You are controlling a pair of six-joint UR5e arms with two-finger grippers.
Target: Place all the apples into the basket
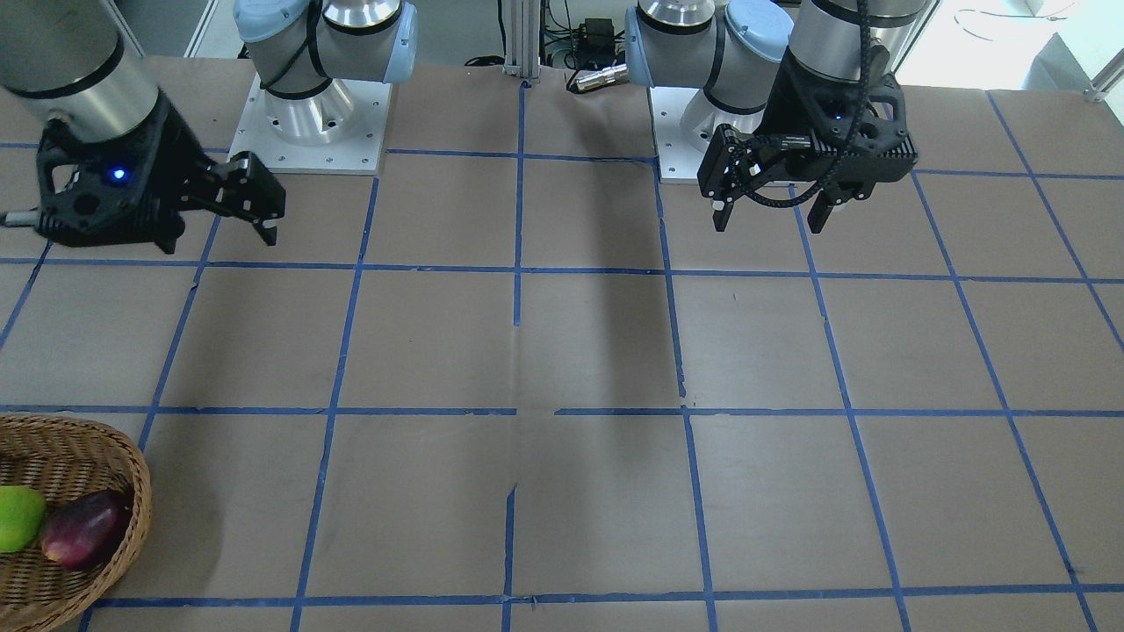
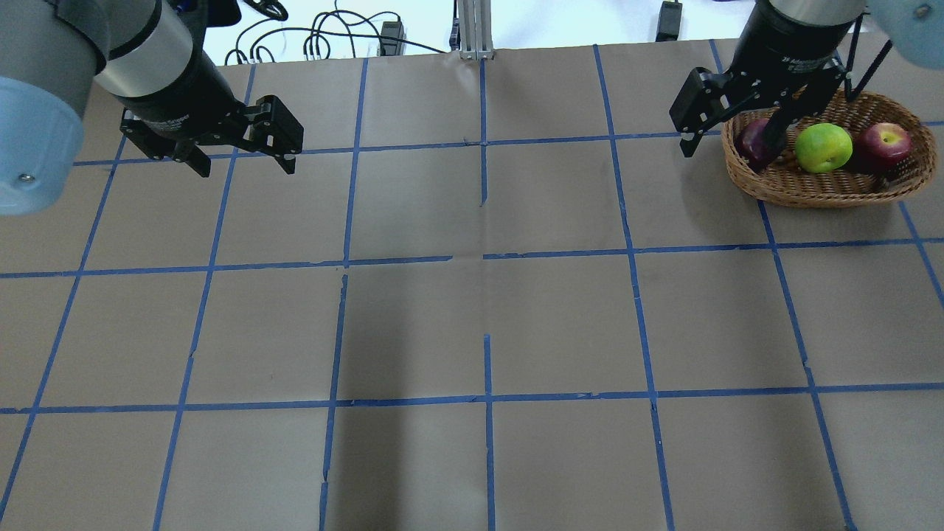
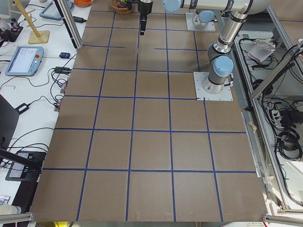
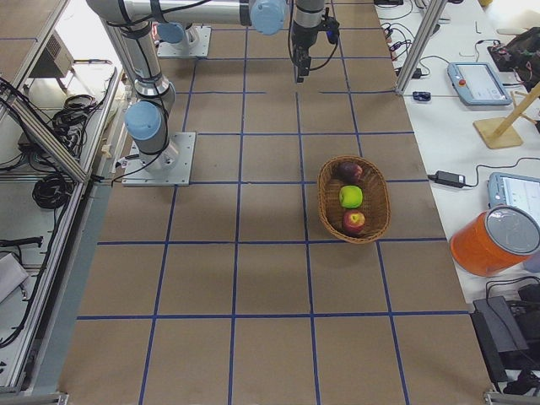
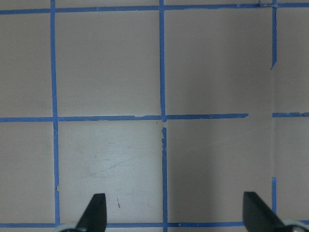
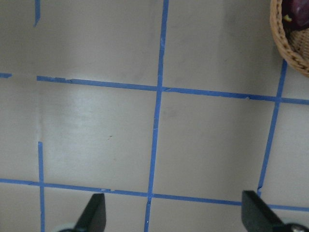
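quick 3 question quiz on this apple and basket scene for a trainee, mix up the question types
1. How many apples lie in the basket?
2. True or false: the left gripper is shut on an apple.
3. Which apple sits in the middle of the row in the basket?
A. the red apple
B. the green apple
C. the maroon apple

Key
1. Three.
2. False. Its fingers are spread apart with nothing between them, over bare table.
3. B.
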